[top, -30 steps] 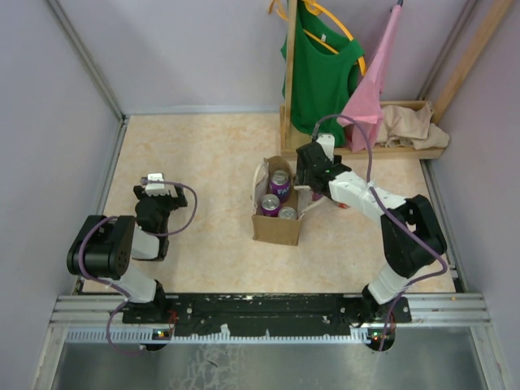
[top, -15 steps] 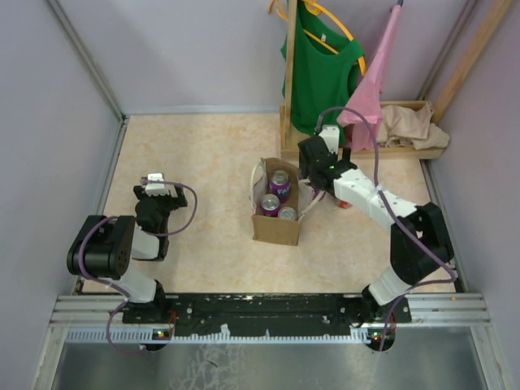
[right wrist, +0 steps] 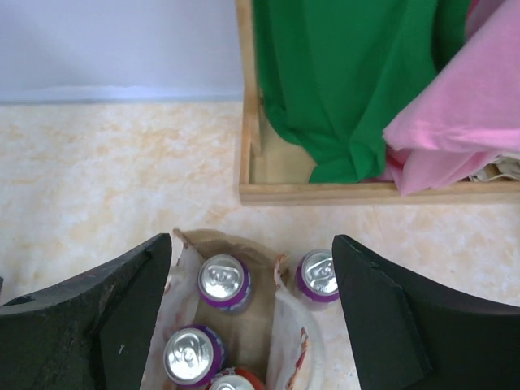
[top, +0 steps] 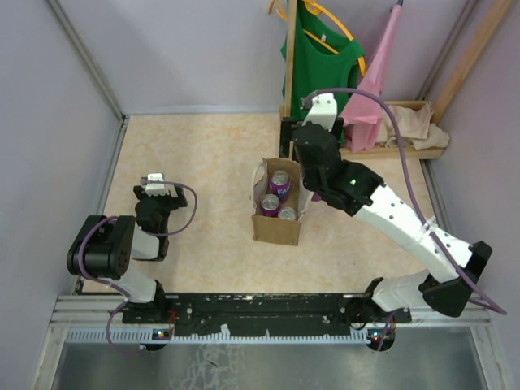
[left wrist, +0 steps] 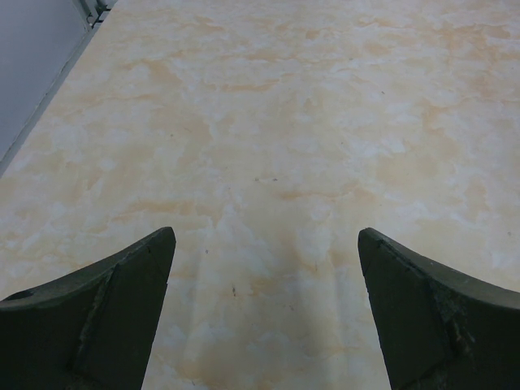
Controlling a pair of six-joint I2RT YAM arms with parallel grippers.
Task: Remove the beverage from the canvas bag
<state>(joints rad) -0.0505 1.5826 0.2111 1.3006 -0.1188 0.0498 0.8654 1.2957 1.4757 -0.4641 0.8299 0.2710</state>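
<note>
Position check, right wrist view: the right gripper (right wrist: pixel 252 244) hung above the far end of the canvas bag (right wrist: pixel 183 268), jaws spread wide and holding nothing. The bag stood upright near the middle of the table (top: pixel 203 154), mouth open. Three cans showed inside it: a far purple can (right wrist: pixel 225 280), a near purple can (right wrist: pixel 193 355), and a red-rimmed can (right wrist: pixel 231 382) cut off by the frame's lower edge. A fourth can (right wrist: pixel 317 275), also purple, stood on the table just beside the bag's right wall, outside it. Behind the bag sat a wooden rack base (right wrist: pixel 248 122) with a green shirt (right wrist: pixel 349 81) and a pink garment (right wrist: pixel 463 114) hanging into it. The left gripper (left wrist: pixel 266 236) was likewise open and empty, low over bare table well to the left of the bag. Judged step: descent onto one of the cans remaining in the bag, most likely the far purple one, which lay nearest the jaw centreline. To do it well, the jaws would need shifting slightly left to centre on that can's lid. The descent should be vertical, with the right finger passing inside the bag wall and its pale handle (right wrist: pixel 284 325), not onto the outside can. Closing should be on the can body below the rim, followed by a straight lift. Risk noted: with nothing bracing it, the bag might drag upward or tip.
</note>
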